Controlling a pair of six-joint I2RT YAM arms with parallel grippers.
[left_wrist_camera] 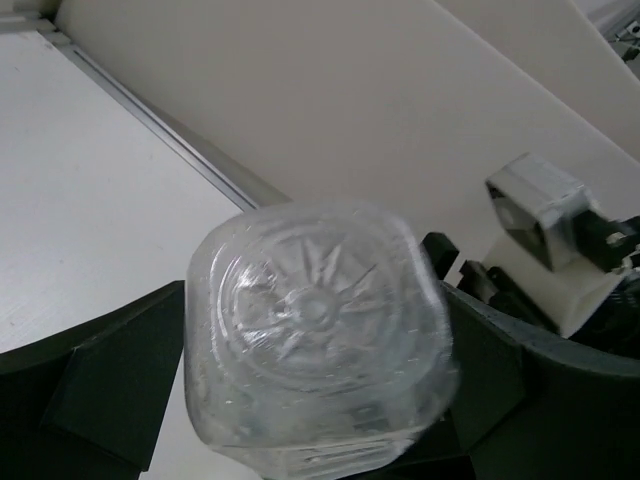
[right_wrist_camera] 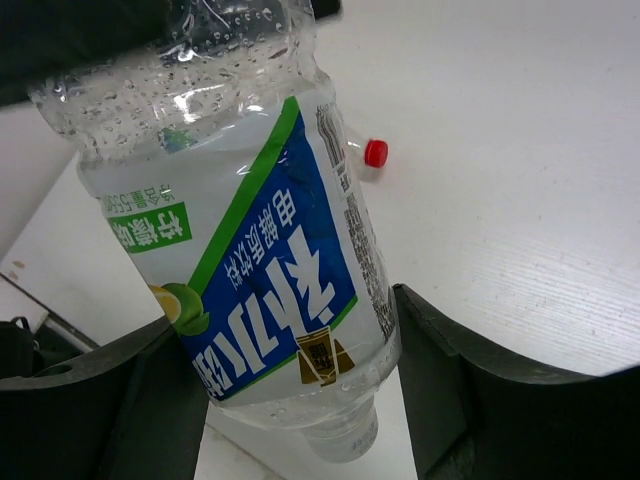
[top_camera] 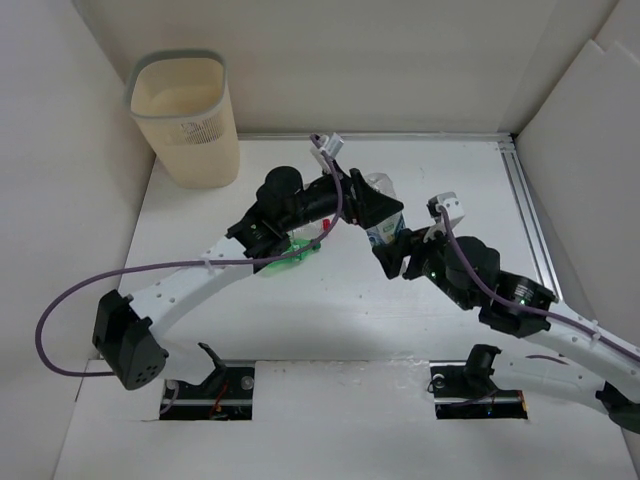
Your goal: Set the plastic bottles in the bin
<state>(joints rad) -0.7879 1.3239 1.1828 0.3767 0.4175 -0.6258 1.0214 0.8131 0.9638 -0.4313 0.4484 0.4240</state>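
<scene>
A clear bottle with a blue, green and white label [top_camera: 383, 222] hangs above the table's middle between both grippers. My left gripper [top_camera: 372, 205] is open around its base end; the left wrist view shows the star-patterned base [left_wrist_camera: 318, 310] filling the gap between the fingers [left_wrist_camera: 120, 385]. My right gripper [top_camera: 394, 250] is shut on its neck end, and the right wrist view shows the label [right_wrist_camera: 260, 270] between the fingers [right_wrist_camera: 480, 390]. A green bottle [top_camera: 290, 255] lies under the left arm. The cream bin [top_camera: 185, 115] stands at the far left corner. The other bottles are partly hidden.
A small red cap [right_wrist_camera: 375, 152] shows on the white table beyond the held bottle; what it belongs to I cannot tell. White walls close in the table on the left, back and right. A metal rail [top_camera: 530, 215] runs along the right side.
</scene>
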